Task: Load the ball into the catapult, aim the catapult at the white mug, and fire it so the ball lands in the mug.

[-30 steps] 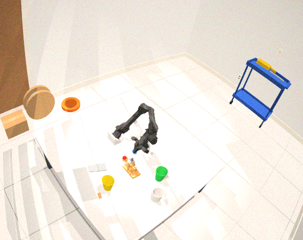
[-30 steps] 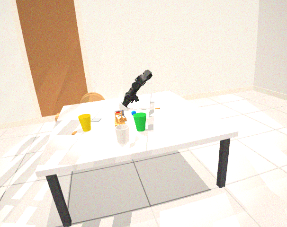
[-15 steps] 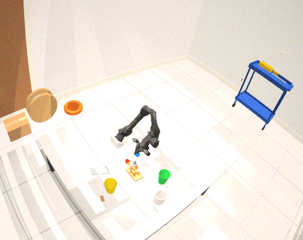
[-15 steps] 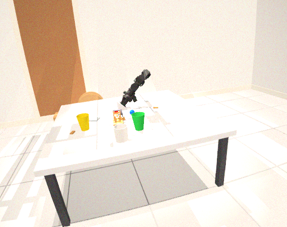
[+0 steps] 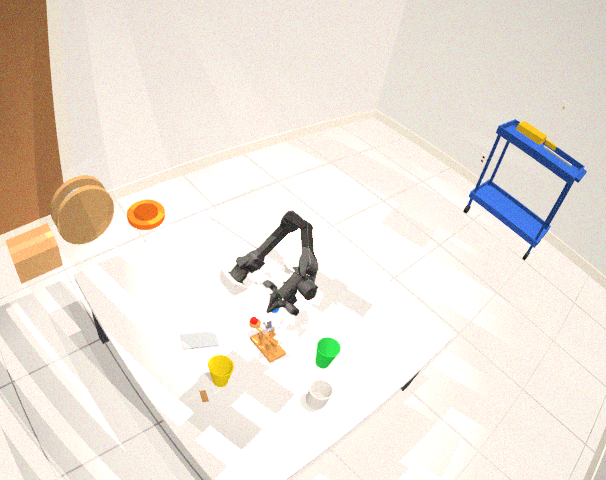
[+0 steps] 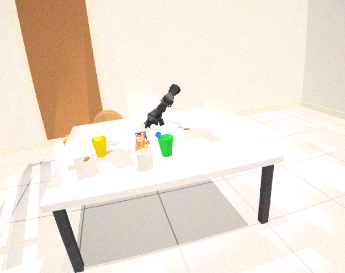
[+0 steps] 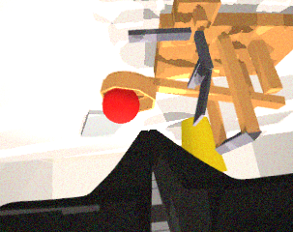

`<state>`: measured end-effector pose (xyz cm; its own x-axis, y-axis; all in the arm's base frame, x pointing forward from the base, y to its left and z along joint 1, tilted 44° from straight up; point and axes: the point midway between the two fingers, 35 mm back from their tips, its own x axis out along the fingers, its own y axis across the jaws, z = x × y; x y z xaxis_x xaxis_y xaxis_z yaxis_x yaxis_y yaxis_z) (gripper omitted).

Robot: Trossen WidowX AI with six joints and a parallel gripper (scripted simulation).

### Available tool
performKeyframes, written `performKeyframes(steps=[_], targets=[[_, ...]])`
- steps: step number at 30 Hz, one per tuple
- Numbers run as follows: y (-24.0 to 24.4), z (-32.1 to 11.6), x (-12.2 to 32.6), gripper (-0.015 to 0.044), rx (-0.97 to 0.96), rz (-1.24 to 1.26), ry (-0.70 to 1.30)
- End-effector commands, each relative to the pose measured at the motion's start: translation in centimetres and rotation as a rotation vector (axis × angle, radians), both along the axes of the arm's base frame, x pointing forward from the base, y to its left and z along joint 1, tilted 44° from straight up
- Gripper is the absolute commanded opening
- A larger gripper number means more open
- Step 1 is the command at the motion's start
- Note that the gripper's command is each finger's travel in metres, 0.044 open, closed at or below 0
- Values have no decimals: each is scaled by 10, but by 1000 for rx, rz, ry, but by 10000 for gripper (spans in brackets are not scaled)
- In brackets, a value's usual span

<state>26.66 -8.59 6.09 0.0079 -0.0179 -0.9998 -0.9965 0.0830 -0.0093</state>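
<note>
The red ball (image 5: 253,321) (image 6: 139,133) (image 7: 121,105) sits in the round cup at the end of the throwing arm of the wooden catapult (image 5: 273,352) (image 7: 234,72). That cup end is on the side away from the white mug (image 5: 320,395) (image 6: 144,160), which stands upright near the table's front edge. My gripper (image 5: 268,311) (image 7: 148,136) is shut with nothing between its fingertips. It hangs above the table, close to the cup end of the catapult and not visibly touching it. Grey pieces of the catapult's latch show beside the throwing arm in the wrist view.
A blue ball (image 5: 275,310) (image 6: 157,134) lies near the gripper. A green cup (image 5: 325,353) (image 6: 165,145) stands between arm and mug; a yellow cup (image 5: 220,372) (image 6: 99,147) (image 7: 201,142) stands left. A flat pale tile (image 5: 199,340) and a small orange block (image 5: 204,395) (image 6: 86,158) lie nearby.
</note>
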Motion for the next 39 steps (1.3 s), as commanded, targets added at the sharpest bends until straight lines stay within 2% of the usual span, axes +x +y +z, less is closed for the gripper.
performKeyframes(steps=[1,39], targets=[[5,-8,-1,0,-1,0,12],[46,-54,-2,0,1,1,11]])
